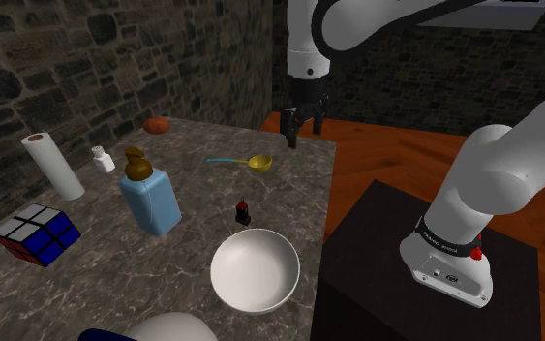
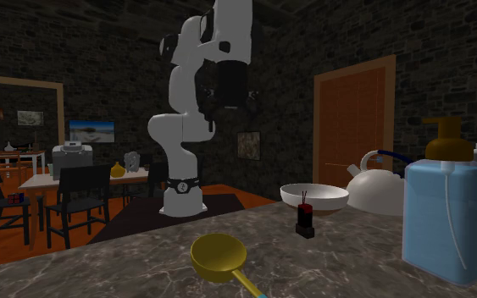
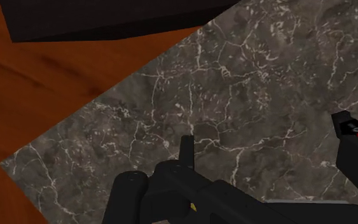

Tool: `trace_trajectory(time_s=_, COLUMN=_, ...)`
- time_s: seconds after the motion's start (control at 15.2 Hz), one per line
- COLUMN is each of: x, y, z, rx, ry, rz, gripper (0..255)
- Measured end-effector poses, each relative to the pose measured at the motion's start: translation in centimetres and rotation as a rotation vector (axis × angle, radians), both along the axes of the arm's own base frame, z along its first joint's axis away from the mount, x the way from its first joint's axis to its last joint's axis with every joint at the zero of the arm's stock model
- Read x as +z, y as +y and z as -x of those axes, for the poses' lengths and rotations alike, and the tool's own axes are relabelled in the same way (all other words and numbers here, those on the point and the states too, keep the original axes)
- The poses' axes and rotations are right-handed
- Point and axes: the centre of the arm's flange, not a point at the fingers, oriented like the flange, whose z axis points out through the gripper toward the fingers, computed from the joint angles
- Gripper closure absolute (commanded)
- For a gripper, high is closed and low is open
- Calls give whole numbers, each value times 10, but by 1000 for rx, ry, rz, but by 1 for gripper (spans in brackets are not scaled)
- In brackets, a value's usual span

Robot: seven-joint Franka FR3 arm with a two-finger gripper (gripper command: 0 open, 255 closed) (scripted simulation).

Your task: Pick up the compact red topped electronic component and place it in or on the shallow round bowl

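So the end effector (image 1: pixel 306 134) is hanging above the far corner of the dark marble desk (image 1: pixel 135 276), well apart from everything, with its fingers spread apart and nothing between them. The little black component with the red top (image 1: pixel 243 213) stands upright on the desk, just beside the white bowl (image 1: pixel 231 271), between that and the yellow scoop (image 1: pixel 258 162). A blue soap dispenser (image 1: pixel 150 199) sits near it.

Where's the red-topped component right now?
In the shoulder view the component stands upright mid-table, just beyond the white bowl and right of the blue soap bottle.
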Motion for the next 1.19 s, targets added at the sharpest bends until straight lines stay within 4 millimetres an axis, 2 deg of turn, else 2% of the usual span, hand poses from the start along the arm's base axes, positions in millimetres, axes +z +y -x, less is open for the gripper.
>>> trace_trajectory(time_s=0.66, x=-77, y=91, z=-50, rx=-63, ry=6, rz=-11, gripper=0)
trace_trajectory(time_s=0.92, x=-115, y=126, z=-70, rx=-88, ry=9, rz=-16, gripper=0)
trace_trajectory(time_s=1.19, x=-140, y=152, z=-89, rx=-107, ry=11, rz=-21, gripper=0)
